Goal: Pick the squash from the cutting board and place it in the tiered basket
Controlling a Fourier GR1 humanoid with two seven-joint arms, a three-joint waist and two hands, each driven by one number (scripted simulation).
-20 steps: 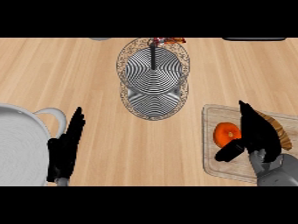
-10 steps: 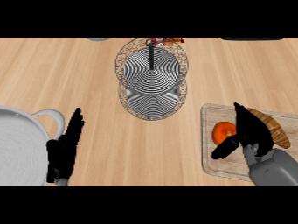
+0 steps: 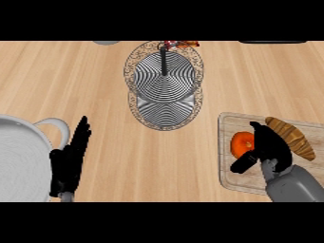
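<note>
pale matt wood counter (image 3: 66, 80), light wooden cutting board (image 3: 319, 142), wire tiered basket (image 3: 163, 90), probably metal, glossy orange squash (image 3: 242, 142)

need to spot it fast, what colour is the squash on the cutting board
Orange-red squash, partly hidden by the right robot hand; the head view shows it.

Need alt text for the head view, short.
The robot's right hand hovers over an orange squash on a cutting board, beside a brown croissant-like pastry. A wire tiered basket stands at centre on the wooden counter; the left hand rests open beside a white pot.
</note>
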